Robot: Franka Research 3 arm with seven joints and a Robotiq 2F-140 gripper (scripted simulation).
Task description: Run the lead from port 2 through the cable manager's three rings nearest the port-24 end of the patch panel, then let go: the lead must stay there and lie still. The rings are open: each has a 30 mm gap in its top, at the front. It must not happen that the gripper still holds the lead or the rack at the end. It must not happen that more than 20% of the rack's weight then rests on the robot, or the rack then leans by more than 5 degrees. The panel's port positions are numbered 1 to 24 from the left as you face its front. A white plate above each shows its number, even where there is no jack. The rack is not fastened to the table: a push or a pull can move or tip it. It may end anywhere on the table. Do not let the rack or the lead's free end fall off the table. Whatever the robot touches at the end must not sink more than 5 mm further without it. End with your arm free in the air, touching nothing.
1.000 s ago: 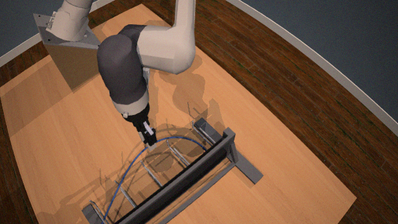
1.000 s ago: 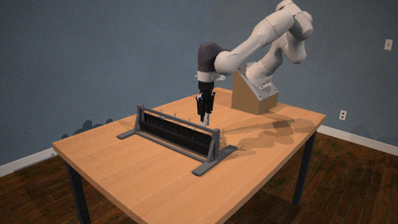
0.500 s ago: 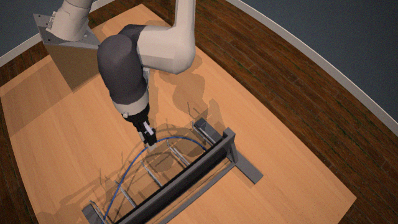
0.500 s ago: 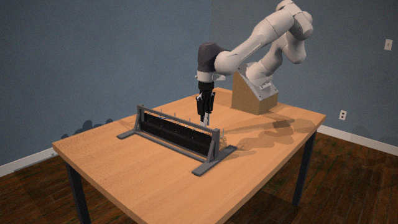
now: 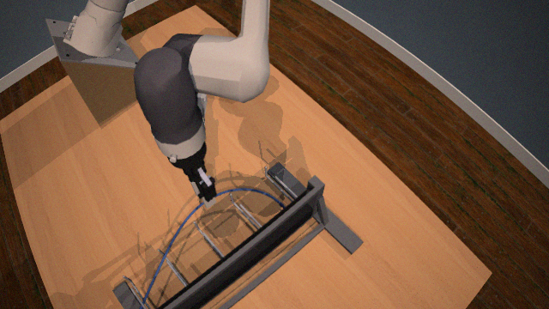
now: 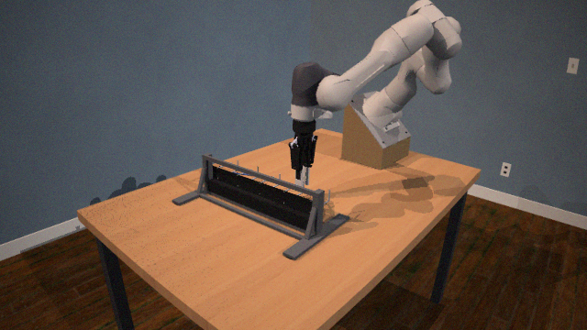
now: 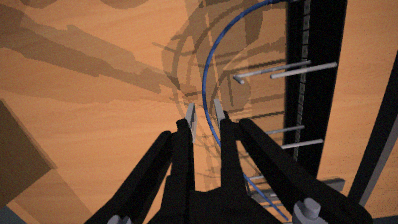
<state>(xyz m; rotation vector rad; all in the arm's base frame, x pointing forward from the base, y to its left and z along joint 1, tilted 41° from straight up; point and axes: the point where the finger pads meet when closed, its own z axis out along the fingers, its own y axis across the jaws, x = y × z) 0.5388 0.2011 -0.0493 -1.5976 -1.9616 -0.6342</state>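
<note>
The blue lead (image 5: 171, 245) runs from the left end of the black patch panel (image 5: 257, 245) in a wide arc in front of the rack, and its far end comes down near the ring (image 5: 279, 182) at the right end. Grey open rings (image 5: 244, 210) stick out from the cable manager. My gripper (image 5: 208, 198) hangs at the top of the arc. In the wrist view the fingers stand a little apart, with a gap much wider than the lead (image 7: 206, 75), which passes between or under them without being pinched. Two rings (image 7: 285, 70) show to the right.
The grey rack (image 6: 261, 197) stands on two feet near the middle of the wooden table. It hides the lead in the exterior view. The robot's base block (image 6: 373, 137) stands at the table's far corner.
</note>
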